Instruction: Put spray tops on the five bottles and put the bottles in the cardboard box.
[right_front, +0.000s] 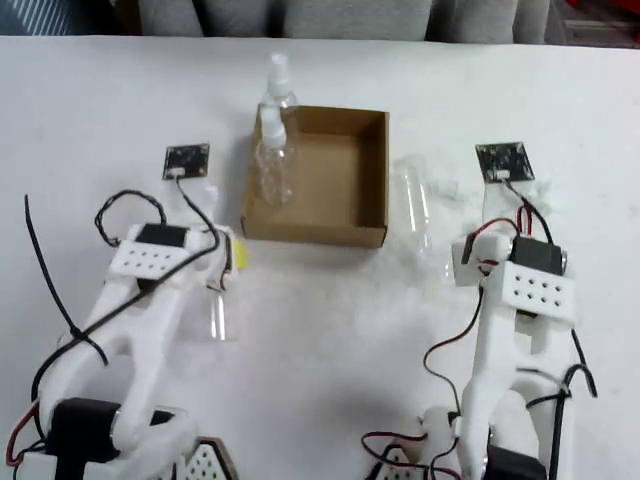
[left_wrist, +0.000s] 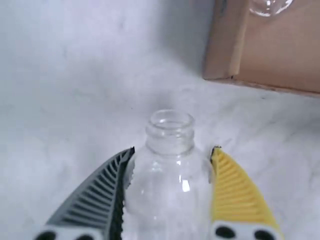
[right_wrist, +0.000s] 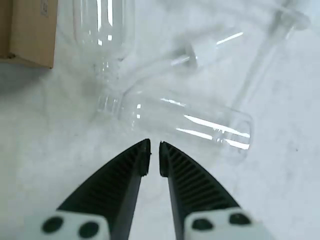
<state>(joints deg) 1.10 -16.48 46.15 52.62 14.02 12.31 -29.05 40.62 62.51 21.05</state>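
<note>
Bottle (left_wrist: 167, 187) sits pinched in left claw (left_wrist: 173, 150), right claw (right_wrist: 154, 145) pressed together low over table (right_wrist: 45, 150).

Cardboard box (right_front: 315, 236): brown paperboard, matt, rough-ish cut edges. Left bottle (left_wrist: 170, 195), at box's 7 o'clock: clear plastic, glossy, smooth, ridged at neck. Right bottle (right_front: 413, 205), at box's 3 o'clock: same clear glossy plastic w/ bright glints. Spray top (right_wrist: 192, 52): white plastic, smooth. Left gripper (left_wrist: 173, 150): ribbed matt plastic, 1 finger grey, 1 yellow. Right gripper (right_wrist: 153, 145): ribbed matt black plastic. Table (right_front: 320, 330): white, matt, faintly mottled. Arms (right_front: 520, 330): white matt plastic.
</note>
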